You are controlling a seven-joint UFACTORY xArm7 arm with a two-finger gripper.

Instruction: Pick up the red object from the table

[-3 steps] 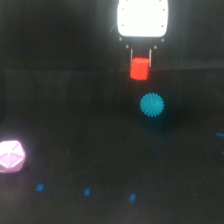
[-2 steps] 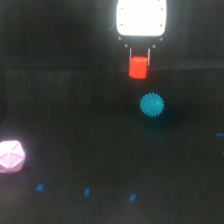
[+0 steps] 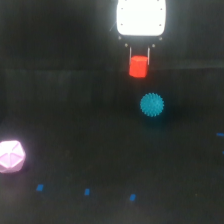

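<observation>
The red object (image 3: 138,66), a small bright red-orange block, hangs between the two thin fingers of my gripper (image 3: 139,61) near the top of the exterior view. The fingers are shut on the block's sides. Above them glows the gripper's white body (image 3: 141,18). The block appears lifted off the black table (image 3: 70,100), though the height is hard to judge from this view.
A spiky cyan ball (image 3: 151,105) lies just below and slightly to the exterior view's right of the held block. A pale pink polyhedron (image 3: 11,156) sits at the left edge. Small blue marks (image 3: 87,191) dot the table near the bottom.
The gripper and the red block have shifted slightly upward in the view. The ball and the pink polyhedron have not moved.
</observation>
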